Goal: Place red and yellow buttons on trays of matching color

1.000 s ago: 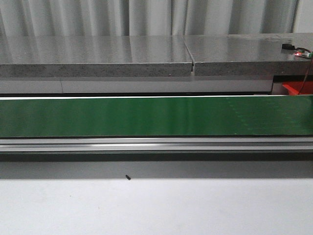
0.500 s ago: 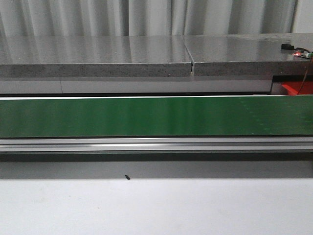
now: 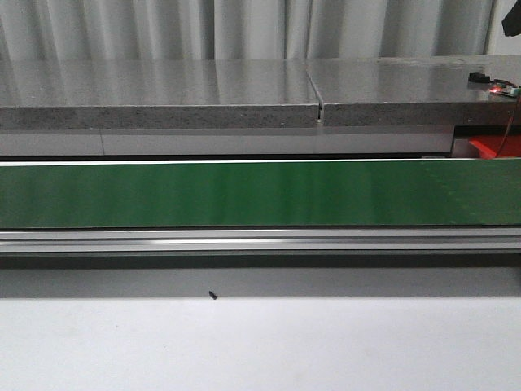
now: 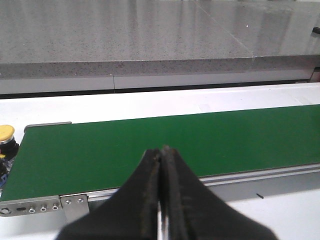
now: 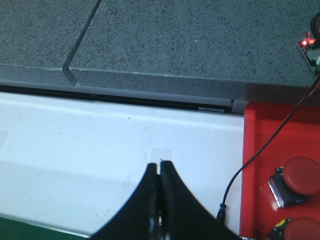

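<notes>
The long green conveyor belt (image 3: 260,193) carries no buttons. The left gripper (image 4: 161,152) hangs over it, fingers pressed together, holding nothing. The right gripper (image 5: 160,167) is likewise closed beside the red plastic tray (image 5: 260,165), which holds two round red buttons (image 5: 302,176). A yellow-capped button (image 4: 6,133) sits off the belt's end.

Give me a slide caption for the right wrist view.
Closed right end effector hovers near red tray holding two red buttons.
</notes>
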Robot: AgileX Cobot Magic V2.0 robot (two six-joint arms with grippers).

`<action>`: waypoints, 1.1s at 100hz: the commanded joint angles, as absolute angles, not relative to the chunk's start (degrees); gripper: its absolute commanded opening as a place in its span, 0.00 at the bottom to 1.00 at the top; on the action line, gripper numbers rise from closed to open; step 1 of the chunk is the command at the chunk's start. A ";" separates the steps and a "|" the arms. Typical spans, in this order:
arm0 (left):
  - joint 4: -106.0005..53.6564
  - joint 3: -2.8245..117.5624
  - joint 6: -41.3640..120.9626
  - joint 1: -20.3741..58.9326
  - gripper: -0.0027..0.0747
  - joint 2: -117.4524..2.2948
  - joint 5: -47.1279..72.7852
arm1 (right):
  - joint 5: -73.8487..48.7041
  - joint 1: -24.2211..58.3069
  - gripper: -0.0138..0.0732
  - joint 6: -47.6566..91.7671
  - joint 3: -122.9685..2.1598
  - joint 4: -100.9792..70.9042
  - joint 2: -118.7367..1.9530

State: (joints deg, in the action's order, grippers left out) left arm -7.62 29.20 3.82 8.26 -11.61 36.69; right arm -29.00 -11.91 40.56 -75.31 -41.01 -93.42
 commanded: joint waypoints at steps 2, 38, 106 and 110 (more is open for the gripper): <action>-8.41 30.68 3.44 8.73 0.01 -12.31 32.57 | -23.84 -11.43 0.09 41.11 -72.66 -42.04 -86.98; -8.41 30.68 3.44 8.73 0.01 -12.31 32.57 | -20.98 -11.37 0.09 41.11 -57.59 -42.04 -73.24; -8.41 30.68 3.44 8.73 0.01 -12.31 32.57 | -28.95 -5.32 0.09 -0.96 -47.49 -7.33 -56.81; -8.41 30.68 3.44 8.73 0.01 -12.31 32.57 | -29.06 -4.09 0.09 -3.72 -47.14 -3.93 -55.61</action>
